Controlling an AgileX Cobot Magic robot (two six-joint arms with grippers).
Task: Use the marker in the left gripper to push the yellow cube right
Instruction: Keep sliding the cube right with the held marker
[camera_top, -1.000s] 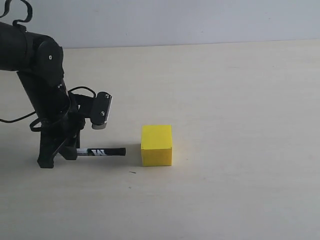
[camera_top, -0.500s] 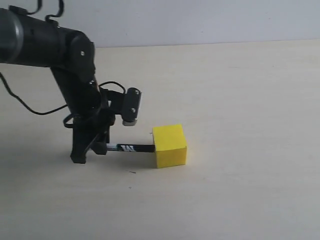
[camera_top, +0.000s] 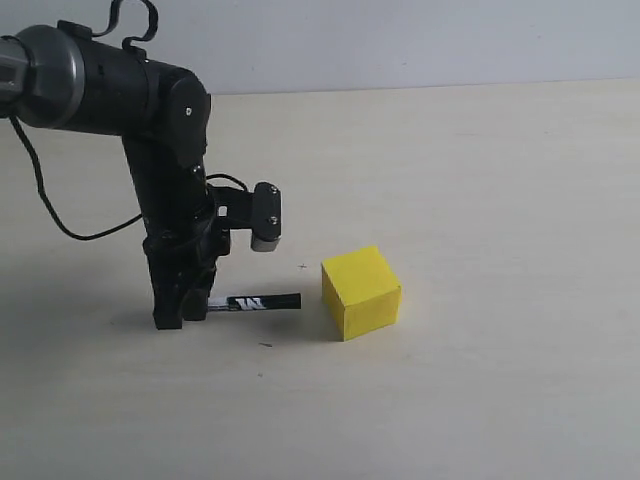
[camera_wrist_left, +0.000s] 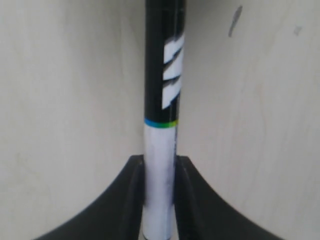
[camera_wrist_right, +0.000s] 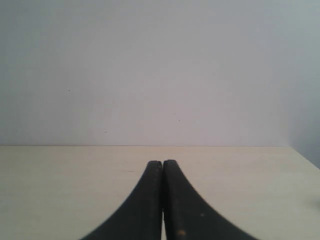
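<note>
The yellow cube (camera_top: 362, 292) sits on the pale table, turned a little so one corner faces the front. My left gripper (camera_top: 186, 303) stands low on the table to its left, shut on the white end of the marker (camera_top: 262, 301). The marker lies level and its black end points at the cube, with a small gap between them. In the left wrist view the marker (camera_wrist_left: 162, 95) runs straight out from between the black fingers (camera_wrist_left: 134, 192) of the left gripper (camera_wrist_left: 160, 167). The right gripper (camera_wrist_right: 162, 163) is shut on nothing and hangs over bare table.
The left arm's black wrist and its camera housing (camera_top: 265, 217) hang above the marker. A loose black cable (camera_top: 60, 215) trails off to the left. A pale wall (camera_top: 400, 40) bounds the far edge of the table.
The left arm swept right with the marker and shoved the cube right, turning it. Since half a second ago the marker tip has drawn back slightly, leaving a gap.
</note>
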